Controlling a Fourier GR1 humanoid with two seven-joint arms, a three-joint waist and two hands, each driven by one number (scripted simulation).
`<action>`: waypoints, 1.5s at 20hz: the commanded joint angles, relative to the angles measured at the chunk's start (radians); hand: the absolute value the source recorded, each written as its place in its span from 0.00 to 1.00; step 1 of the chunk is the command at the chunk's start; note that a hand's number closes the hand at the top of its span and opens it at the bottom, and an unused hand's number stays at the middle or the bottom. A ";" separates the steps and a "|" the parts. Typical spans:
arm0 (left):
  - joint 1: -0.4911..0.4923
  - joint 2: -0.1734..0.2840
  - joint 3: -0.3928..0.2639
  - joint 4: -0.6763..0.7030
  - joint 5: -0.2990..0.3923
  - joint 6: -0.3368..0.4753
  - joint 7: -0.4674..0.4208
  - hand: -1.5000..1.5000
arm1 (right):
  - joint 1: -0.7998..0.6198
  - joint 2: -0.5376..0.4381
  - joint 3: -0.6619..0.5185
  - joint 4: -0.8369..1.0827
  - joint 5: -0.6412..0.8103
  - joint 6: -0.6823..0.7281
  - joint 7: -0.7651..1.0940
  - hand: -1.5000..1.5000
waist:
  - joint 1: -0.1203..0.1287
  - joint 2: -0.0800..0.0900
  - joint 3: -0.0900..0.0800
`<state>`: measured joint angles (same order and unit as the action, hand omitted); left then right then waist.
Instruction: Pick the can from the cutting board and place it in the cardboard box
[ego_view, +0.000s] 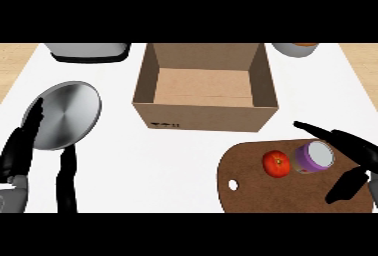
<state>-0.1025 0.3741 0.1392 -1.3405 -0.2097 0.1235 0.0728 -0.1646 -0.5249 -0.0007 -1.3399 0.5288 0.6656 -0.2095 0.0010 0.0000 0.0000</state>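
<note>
1. Now standing upright on the cutting board (295, 192), toward its far right part: the can (315, 156), purple-sided, just beside a tomato (276, 163) on its left.
2. Spreading open around the can, right hand (353, 159): one finger reaching past the far side, thumb down at the near side, nothing gripped yet; probably set that way for closing on the can's sides.
3. Showing at the view's lower left, left hand (21, 150), fingers straight, holding up a round metal lid (65, 115).
4. Waiting with its top open just beyond the board, cardboard box (207, 85), nothing showing inside.
5. Leaving a bare strip of desk (148, 165) between board and box; likely needing a lift over the box's near wall, keeping away from the tomato.
</note>
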 joint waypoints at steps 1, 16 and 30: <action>-0.040 -0.010 0.011 0.033 -0.014 -0.011 0.002 0.50 | 0.038 0.070 0.034 0.016 0.076 -0.075 0.008 0.00 | -0.002 0.000 0.000; 0.010 0.014 0.050 0.000 -0.008 -0.037 0.017 0.50 | 0.010 0.219 -0.038 -0.048 0.299 -0.528 0.252 1.00 | -0.017 -0.006 -0.001; 0.020 -0.003 0.052 0.007 -0.010 -0.021 -0.011 0.50 | 0.094 0.455 0.216 -0.563 0.966 -0.676 1.048 1.00 | -0.026 -0.013 -0.006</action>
<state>-0.0686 0.3824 0.1977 -1.3401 -0.2180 0.0978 0.0672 -0.0433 -0.1131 0.1092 -1.7492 1.3034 -0.0329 0.6843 -0.0429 -0.0199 -0.0079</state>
